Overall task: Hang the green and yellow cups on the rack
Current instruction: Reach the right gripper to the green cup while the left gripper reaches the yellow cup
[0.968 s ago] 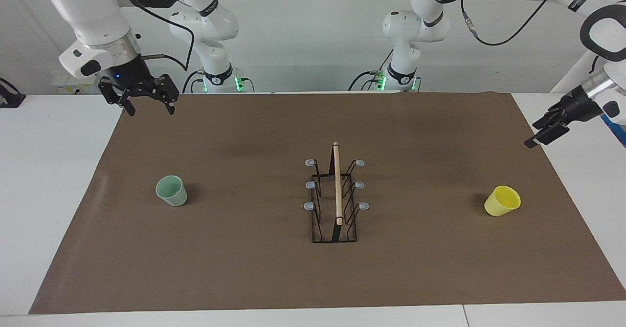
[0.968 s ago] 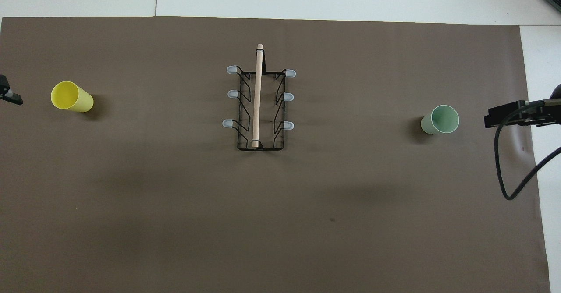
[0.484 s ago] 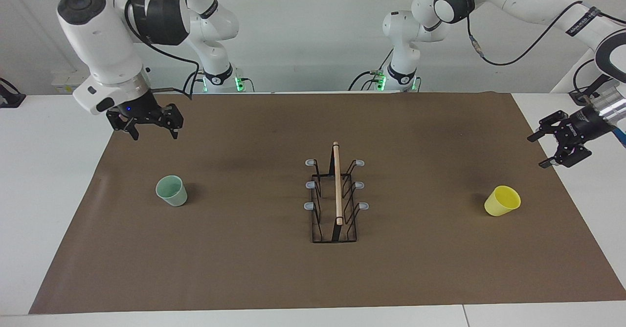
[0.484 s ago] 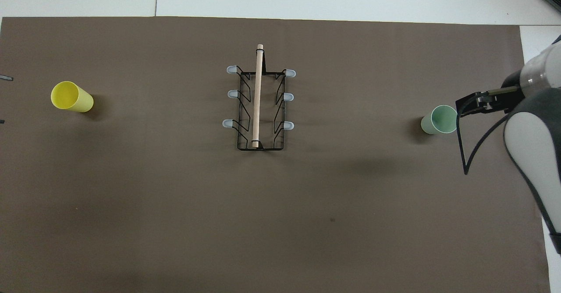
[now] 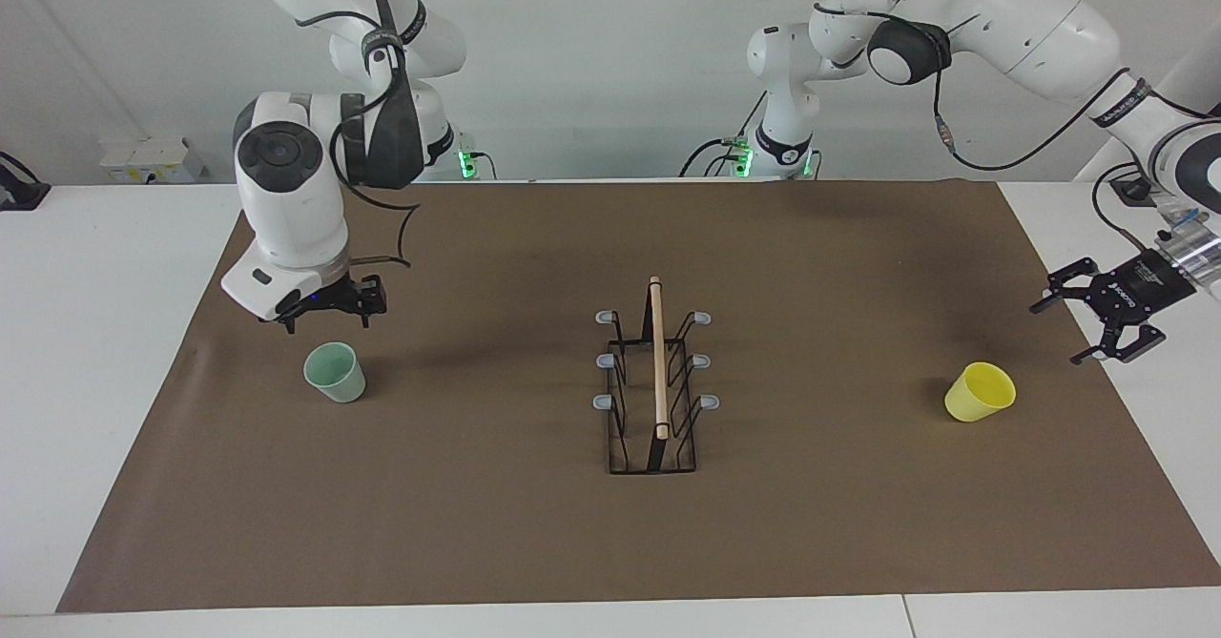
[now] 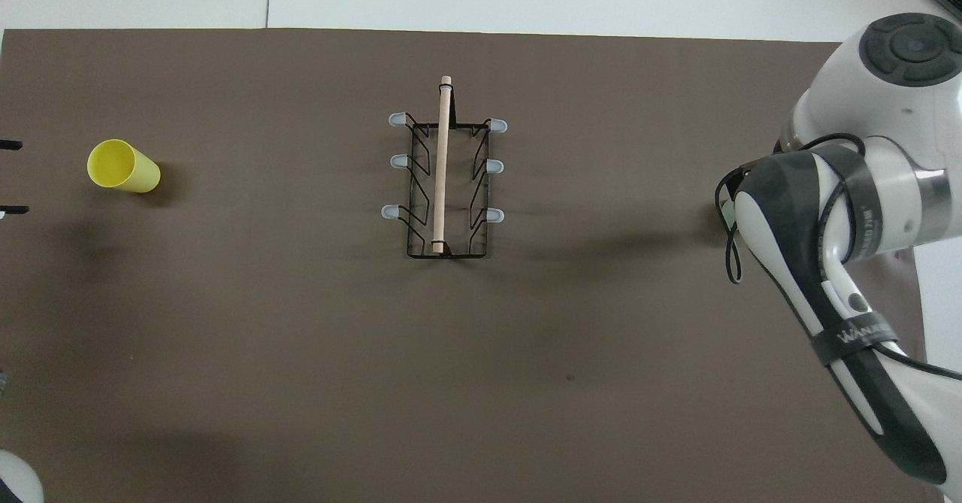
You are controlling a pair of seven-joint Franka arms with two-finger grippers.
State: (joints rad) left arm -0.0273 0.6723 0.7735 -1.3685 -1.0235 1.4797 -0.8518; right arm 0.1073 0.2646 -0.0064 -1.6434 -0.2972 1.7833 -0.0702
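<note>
The bench [image 5: 114,380] is seen to be smooth and white, overlaid with a matt brown paper-like sheet [image 5: 496,533]. The rack [image 5: 654,400] is formed of thin black wire with a light wooden rod [image 5: 657,357] and pale grey plastic-looking tips [image 5: 602,401]. The green cup [image 5: 335,372] and yellow cup [image 5: 980,392] appear as smooth plastic; the arm shells [image 5: 286,190] are noted as glossy white.

A white table [image 5: 105,333] is covered over most of its top by a brown mat [image 5: 496,524]. On the mat, a black wire rack [image 5: 654,400] (a wooden rod runs along its top) is set at the middle. A green cup [image 5: 335,372] is placed toward the right arm's end, a yellow cup [image 5: 980,392] toward the left arm's end, both well apart from the rack.
</note>
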